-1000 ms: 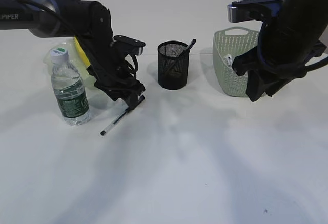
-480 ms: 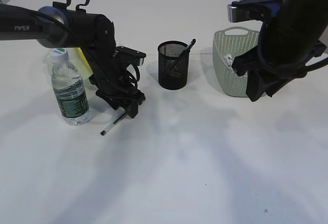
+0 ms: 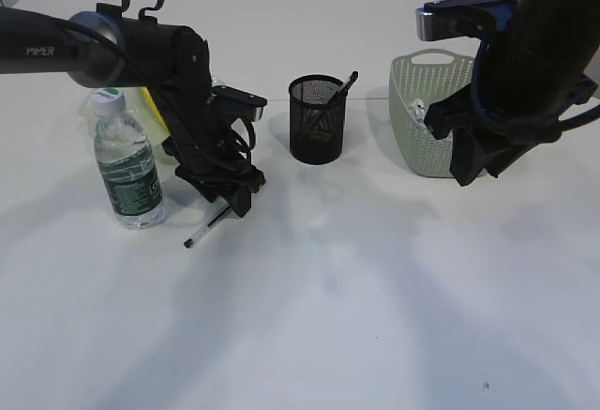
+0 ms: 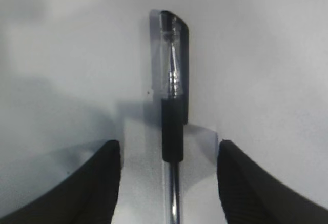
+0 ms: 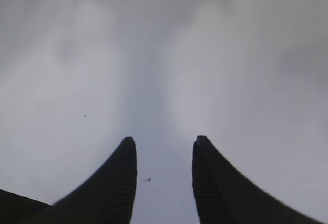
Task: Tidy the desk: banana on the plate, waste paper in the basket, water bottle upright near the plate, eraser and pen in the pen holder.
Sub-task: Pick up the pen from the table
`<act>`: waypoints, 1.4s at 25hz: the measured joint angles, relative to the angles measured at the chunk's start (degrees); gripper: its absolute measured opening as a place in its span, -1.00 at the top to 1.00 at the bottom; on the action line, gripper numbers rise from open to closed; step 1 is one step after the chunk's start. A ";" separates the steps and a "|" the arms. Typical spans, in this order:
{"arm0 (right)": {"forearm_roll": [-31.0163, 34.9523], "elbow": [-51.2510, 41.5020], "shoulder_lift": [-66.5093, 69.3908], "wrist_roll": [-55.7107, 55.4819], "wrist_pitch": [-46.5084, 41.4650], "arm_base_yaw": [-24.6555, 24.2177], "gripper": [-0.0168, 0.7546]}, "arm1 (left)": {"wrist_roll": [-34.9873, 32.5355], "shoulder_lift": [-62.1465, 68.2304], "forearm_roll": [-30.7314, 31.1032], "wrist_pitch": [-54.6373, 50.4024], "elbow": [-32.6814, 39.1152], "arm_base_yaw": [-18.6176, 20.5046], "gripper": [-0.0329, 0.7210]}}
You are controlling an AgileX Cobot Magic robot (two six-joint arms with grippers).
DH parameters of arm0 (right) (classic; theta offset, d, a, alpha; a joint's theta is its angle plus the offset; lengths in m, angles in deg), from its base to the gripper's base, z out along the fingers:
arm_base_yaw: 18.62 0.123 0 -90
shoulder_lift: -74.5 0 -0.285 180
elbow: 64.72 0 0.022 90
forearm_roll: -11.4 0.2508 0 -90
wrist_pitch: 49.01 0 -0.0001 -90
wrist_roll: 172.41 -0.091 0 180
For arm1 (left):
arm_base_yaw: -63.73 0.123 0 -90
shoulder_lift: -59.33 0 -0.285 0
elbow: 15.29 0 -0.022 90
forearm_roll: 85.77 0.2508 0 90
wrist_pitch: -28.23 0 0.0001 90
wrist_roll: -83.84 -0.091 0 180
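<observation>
Lower left of frame, light stiff pen [image 4: 173,131] is being straddled mid-barrel by spread-apart left gripper [image 4: 169,183], nothing clamped.

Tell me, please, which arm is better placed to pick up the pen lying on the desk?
Left. The left gripper is open and straddles the pen on the desk; the right gripper is far away, by the basket.

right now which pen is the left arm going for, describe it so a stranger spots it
Start at the upright water bottle on the desk's left. Just right of it, under the left gripper, a pen lies flat on the white top. The other pen stands in the pen holder.
</observation>
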State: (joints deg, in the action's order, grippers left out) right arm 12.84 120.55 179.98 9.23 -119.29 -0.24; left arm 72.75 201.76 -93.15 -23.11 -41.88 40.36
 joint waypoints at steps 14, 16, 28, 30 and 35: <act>0.00 0.00 0.00 0.00 0.00 0.00 0.25 | 0.00 0.00 0.84 -3.83 -0.12 0.00 0.36; 0.00 0.00 0.00 0.00 0.00 0.00 0.25 | 0.00 0.00 0.97 -4.46 -0.12 0.00 0.37; 0.00 0.00 0.00 0.00 0.00 0.00 0.25 | 0.00 0.00 1.10 -3.67 -0.12 0.00 0.73; 0.00 0.00 0.00 -0.09 0.00 0.00 0.25 | 0.00 0.00 1.10 -3.30 -0.12 0.00 0.74; 0.00 0.00 0.00 -0.09 0.00 0.00 0.25 | 0.00 0.11 1.10 -2.95 -0.12 0.00 0.80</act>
State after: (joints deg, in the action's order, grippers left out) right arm 12.84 120.55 179.98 9.13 -119.29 -0.24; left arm 72.75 201.87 -92.05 -26.07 -42.01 40.36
